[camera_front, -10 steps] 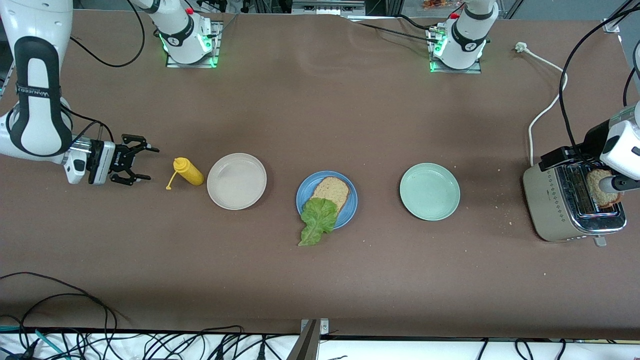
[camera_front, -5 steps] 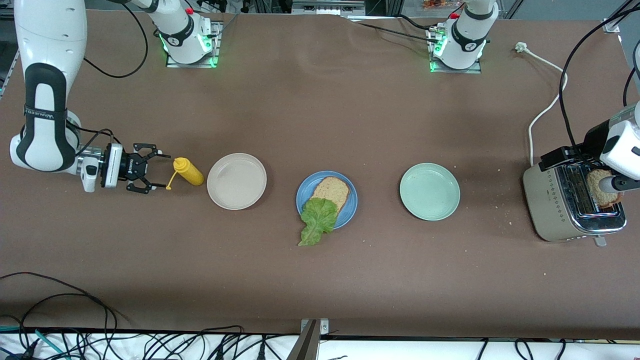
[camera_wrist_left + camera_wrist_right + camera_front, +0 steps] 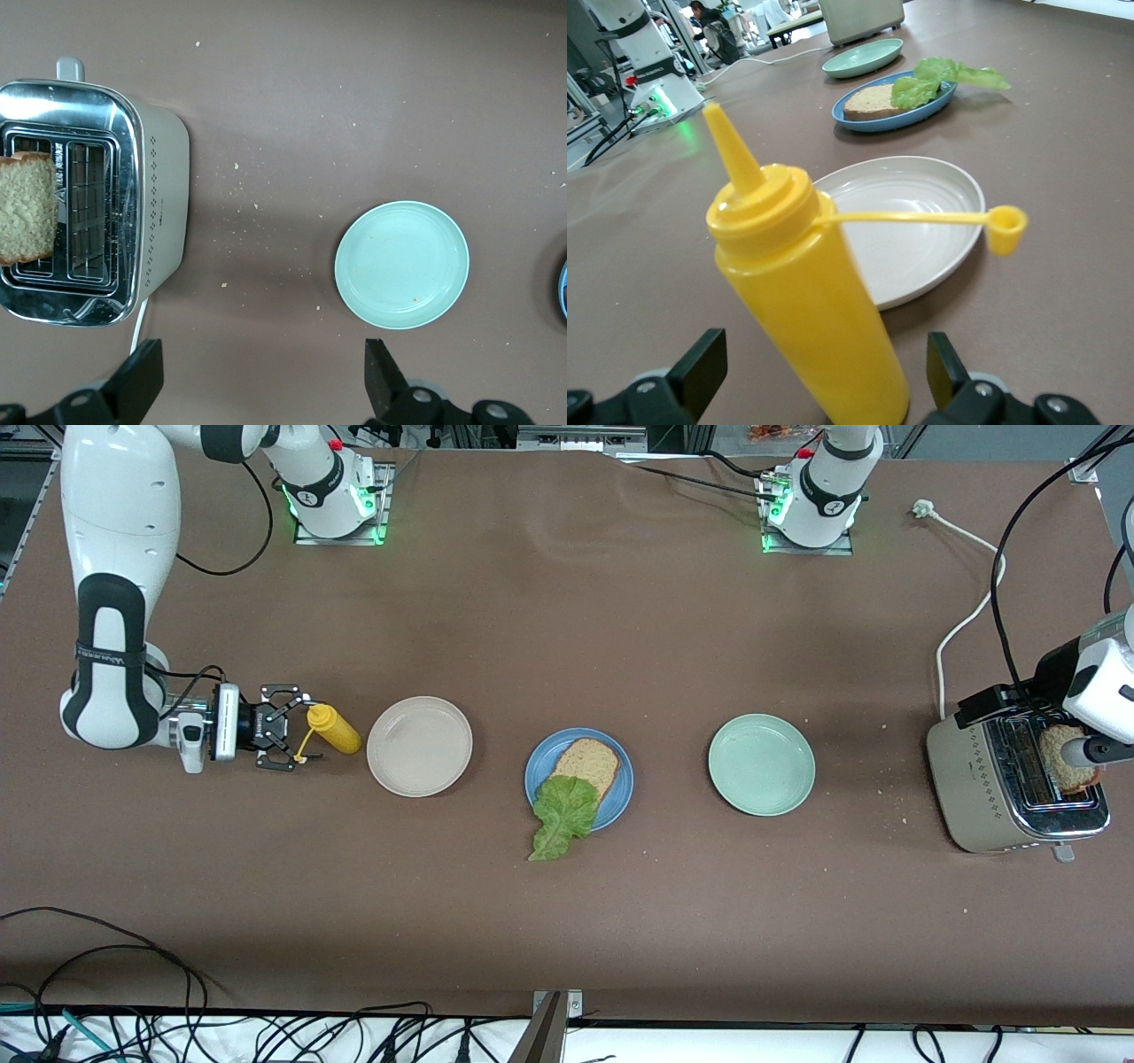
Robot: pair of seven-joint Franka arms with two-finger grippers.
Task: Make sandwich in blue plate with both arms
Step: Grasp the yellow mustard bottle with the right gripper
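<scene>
The blue plate (image 3: 620, 793) sits mid-table with one slice of brown bread (image 3: 586, 764) on it. A green lettuce leaf (image 3: 563, 815) lies over the slice and hangs off the rim toward the front camera. The second slice (image 3: 1067, 757) stands in the toaster (image 3: 992, 788). My right gripper (image 3: 291, 738) is open and low, its fingers on either side of the upright yellow squeeze bottle (image 3: 806, 292), not closed on it. My left gripper (image 3: 257, 394) is open and empty, high over the table by the toaster (image 3: 89, 199), and waits.
A beige plate (image 3: 419, 746) lies between the bottle (image 3: 335, 729) and the blue plate. A pale green plate (image 3: 761, 763) lies between the blue plate and the toaster. The toaster's white cord (image 3: 961, 624) runs toward the left arm's base. Crumbs lie around the toaster.
My right gripper has moved along the table toward the yellow bottle and now has it between its open fingers. The left arm has not moved.
</scene>
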